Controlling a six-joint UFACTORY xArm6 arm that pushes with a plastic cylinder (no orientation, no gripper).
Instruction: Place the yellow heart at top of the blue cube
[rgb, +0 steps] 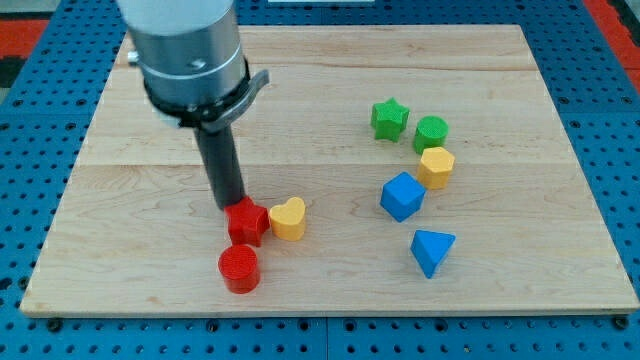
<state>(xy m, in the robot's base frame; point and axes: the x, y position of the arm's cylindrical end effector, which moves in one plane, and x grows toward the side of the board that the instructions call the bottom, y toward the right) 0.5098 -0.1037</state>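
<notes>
The yellow heart (288, 219) lies left of the board's middle, touching the right side of a red star (246, 221). The blue cube (402, 195) sits well to the heart's right, a little higher in the view. My tip (231, 205) stands at the upper left edge of the red star, on the far side of the star from the heart, not touching the heart itself.
A red cylinder (239, 268) sits just below the red star. A yellow hexagonal block (436, 166) touches the blue cube's upper right. A green cylinder (431, 131) and green star (389, 118) lie above it. A blue triangular block (432, 250) lies below the cube.
</notes>
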